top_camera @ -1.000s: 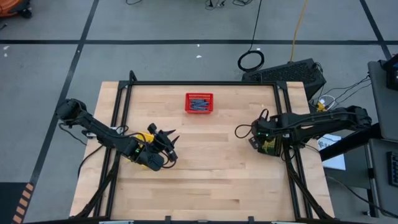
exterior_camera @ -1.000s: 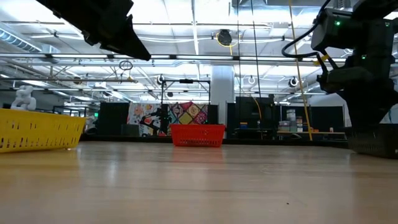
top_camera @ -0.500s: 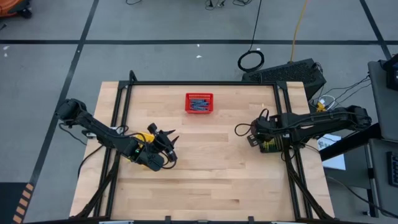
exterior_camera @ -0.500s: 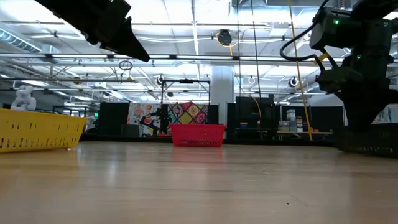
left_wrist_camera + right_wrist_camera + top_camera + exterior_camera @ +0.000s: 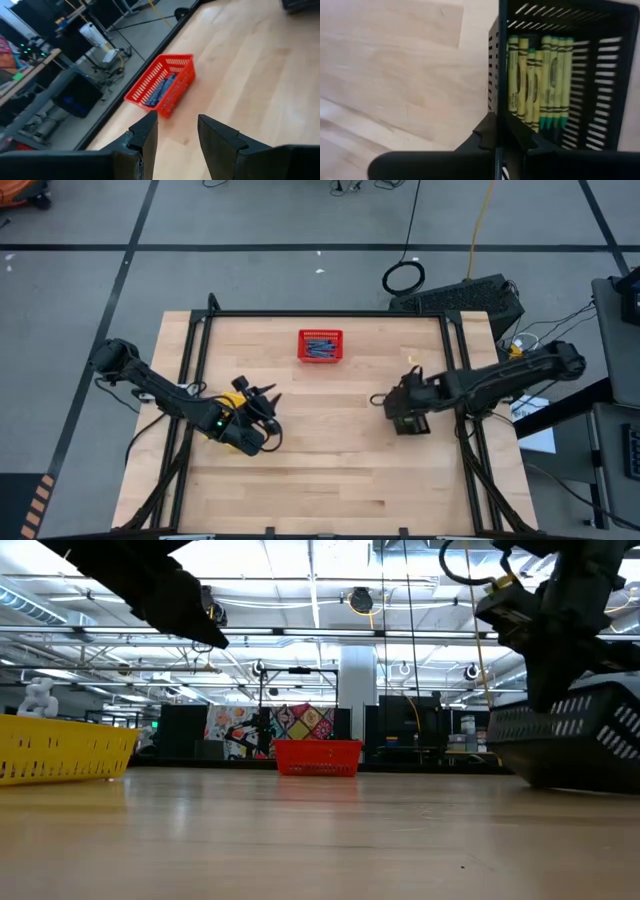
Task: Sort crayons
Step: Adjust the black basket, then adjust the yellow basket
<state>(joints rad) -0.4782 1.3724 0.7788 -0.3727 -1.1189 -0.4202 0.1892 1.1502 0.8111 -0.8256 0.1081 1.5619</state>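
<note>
My right gripper (image 5: pixel 503 132) is shut on the black mesh basket (image 5: pixel 411 423) at the table's middle right. Yellow-green crayons (image 5: pixel 537 85) lie side by side in that basket. The red basket (image 5: pixel 320 346) stands at the far middle with blue crayons (image 5: pixel 159 91) in it. My left gripper (image 5: pixel 262 404) hovers open at the left, pointing toward the red basket, with nothing between its fingers. Beneath its arm stands the yellow basket (image 5: pixel 60 750). My right gripper holds one side wall of the black basket at its rim (image 5: pixel 502 107), one finger (image 5: pixel 520 140) inside and one outside. The fingers come from above, pointing down. In the low view the basket (image 5: pixel 580 740) sits tilted; whether its bottom touches the table I cannot tell.
A black frame (image 5: pixel 320 314) runs along the table's far edge and down both sides. Bare wood (image 5: pixel 330 450) lies between the two arms and toward the near edge. Cables and a black case (image 5: pixel 470 295) lie on the floor beyond the far right corner.
My right gripper has shut on the black basket's wall and gone toward the table's left with it. The basket has come away from the right-hand frame and now sits tilted.
</note>
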